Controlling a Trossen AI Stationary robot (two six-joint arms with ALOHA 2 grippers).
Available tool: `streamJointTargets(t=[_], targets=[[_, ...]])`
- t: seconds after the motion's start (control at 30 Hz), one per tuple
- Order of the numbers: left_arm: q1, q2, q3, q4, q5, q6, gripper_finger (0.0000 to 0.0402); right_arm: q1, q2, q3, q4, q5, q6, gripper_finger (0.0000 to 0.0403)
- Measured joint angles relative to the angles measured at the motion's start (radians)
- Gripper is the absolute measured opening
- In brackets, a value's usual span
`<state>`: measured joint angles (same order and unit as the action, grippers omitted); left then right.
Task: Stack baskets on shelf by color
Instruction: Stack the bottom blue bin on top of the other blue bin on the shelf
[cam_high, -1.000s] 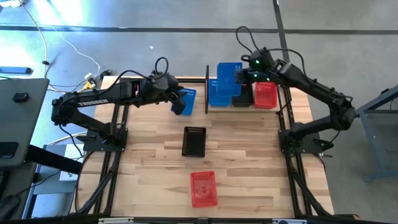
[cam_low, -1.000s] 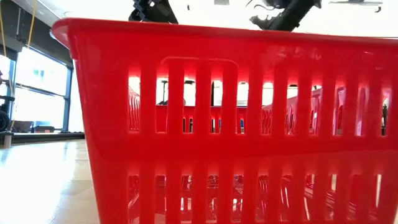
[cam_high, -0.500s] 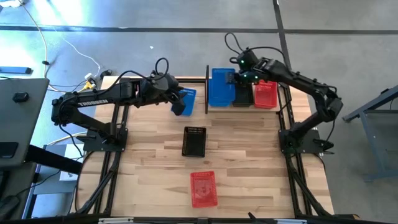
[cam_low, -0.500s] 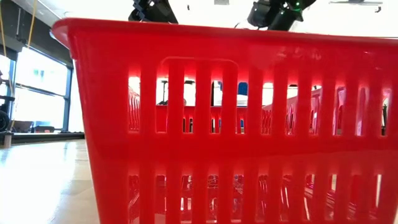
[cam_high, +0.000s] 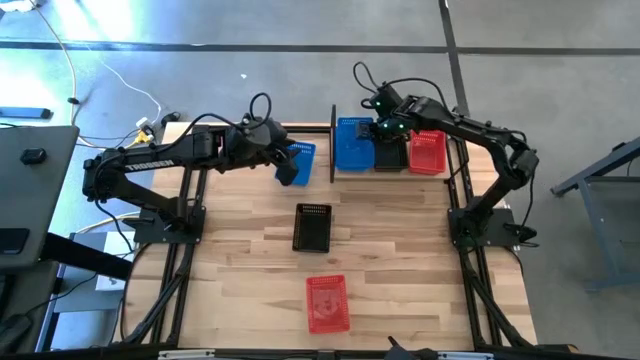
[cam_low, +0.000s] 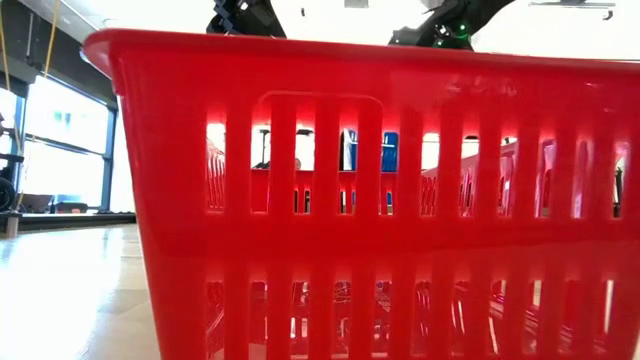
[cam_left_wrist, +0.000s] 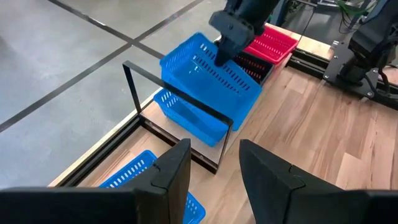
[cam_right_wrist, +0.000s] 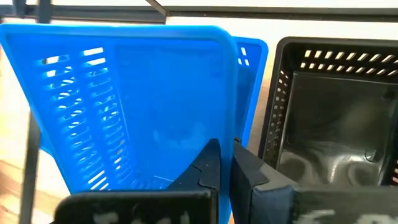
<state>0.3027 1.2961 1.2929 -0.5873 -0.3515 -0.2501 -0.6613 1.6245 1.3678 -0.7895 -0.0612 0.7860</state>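
My right gripper (cam_high: 377, 127) is shut on a blue basket (cam_high: 353, 140) over the left end of the black shelf (cam_high: 333, 140). This basket sits tilted above a second blue basket (cam_left_wrist: 189, 118) that rests on the shelf. A black basket (cam_high: 390, 155) and a red basket (cam_high: 427, 150) stand beside them on the shelf. My left gripper (cam_left_wrist: 214, 168) is open and empty above a third blue basket (cam_high: 301, 156) on the table, left of the shelf. On the table a black basket (cam_high: 311, 227) and a red basket (cam_high: 327, 302) also rest on their bottoms. My right gripper pinches the blue basket's right-hand side wall (cam_right_wrist: 232, 134) at its rim, one finger (cam_right_wrist: 208, 165) inside the basket and one outside. The fingers come from above, slanting in from the table's right. The basket hangs tilted over the lower blue basket.
The shelf's upright end post (cam_left_wrist: 132, 87) stands between my left gripper and the held basket. The near red basket (cam_low: 360, 200) fills the low view. Bare wooden table (cam_high: 400, 250) lies on either side of the black and red baskets.
My right gripper has carried the blue basket toward the table's left and down, from over the black basket to over the blue basket at the shelf's left end. The basket has tipped closer to level.
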Motion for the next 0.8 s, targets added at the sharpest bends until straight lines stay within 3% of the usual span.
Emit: streamJointTargets(t=[0.5,0.8], targets=[[0.0,0.0,0.0,0.0,0.0,0.0,0.0129,0.0,0.013,0.0,0.018,-0.006,-0.027,0.0003],[0.0,0.0,0.0,0.0,0.0,0.016,0.0129,0.0,0.013,-0.001,0.053,-0.027,-0.027,0.0066]])
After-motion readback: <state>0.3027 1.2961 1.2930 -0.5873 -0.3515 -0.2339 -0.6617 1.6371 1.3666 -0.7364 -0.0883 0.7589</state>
